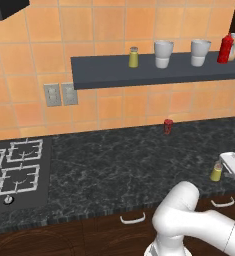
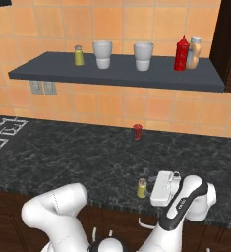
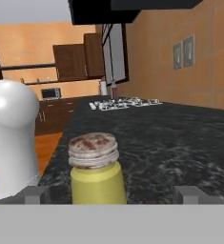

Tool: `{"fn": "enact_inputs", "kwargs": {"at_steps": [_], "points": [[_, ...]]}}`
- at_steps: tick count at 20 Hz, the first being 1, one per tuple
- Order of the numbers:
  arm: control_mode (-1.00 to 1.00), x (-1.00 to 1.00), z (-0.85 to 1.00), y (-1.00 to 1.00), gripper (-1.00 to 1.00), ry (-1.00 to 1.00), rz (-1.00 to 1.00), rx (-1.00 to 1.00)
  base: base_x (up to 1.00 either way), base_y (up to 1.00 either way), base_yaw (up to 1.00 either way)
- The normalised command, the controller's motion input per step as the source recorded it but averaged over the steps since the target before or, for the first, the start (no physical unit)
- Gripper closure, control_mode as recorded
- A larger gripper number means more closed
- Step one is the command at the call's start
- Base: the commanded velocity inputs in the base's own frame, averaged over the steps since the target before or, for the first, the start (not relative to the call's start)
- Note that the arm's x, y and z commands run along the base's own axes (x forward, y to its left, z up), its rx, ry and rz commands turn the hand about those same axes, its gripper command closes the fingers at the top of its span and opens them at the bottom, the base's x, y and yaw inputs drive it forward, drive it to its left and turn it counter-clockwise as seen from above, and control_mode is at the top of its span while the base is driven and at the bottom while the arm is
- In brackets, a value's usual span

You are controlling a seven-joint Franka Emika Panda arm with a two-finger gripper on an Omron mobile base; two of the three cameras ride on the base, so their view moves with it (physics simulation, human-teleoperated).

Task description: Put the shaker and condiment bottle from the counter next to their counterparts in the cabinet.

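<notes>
Up close, the hand view shows the shaker's (image 3: 95, 170) speckled grey cap, small in the base views. It stands at the counter's (image 1: 114, 160) front edge, between the gripper's (image 3: 112, 194) wide-spread fingertips, ungrasped.

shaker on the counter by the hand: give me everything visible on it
The shaker is a small olive-yellow cylinder with a ribbed grey metal cap whose top looks rust-speckled. It stands upright near the front edge of the black marbled counter, at the right end in the left base view. The hand sits level with it, jaws wide open, one fingertip on either side of the shaker. No contact is visible. Its lower part is cut off in the hand view.
</notes>
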Motion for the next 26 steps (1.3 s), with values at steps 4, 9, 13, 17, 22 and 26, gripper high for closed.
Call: {"fn": "enact_inputs", "kwargs": {"at_steps": [4, 9, 13, 17, 22, 26], "points": [[-1.0, 0.27, -0.13, 0.0, -1.0, 0.0, 0.0, 0.03, 0.0, 0.0, 0.0], [-1.0, 0.01, -0.19, 0.0, -1.0, 0.0, 0.0, 0.04, 0.0, 0.0, 0.0], [-1.0, -0.05, -0.2, 0.06, -1.0, 0.0, 0.0, 0.01, 0.0, 0.0, 0.0], [-1.0, -0.03, -0.16, 0.32, 1.0, 0.0, 0.0, 0.0, 0.0, 0.0, 0.0], [-1.0, -0.15, -0.06, 0.36, 1.0, 0.0, 0.01, 0.0, 0.0, 0.0, 0.0], [-1.0, -0.32, 0.21, 0.27, 1.0, -0.1, 0.0, -0.02, 0.0, 0.0, 0.0]]}}
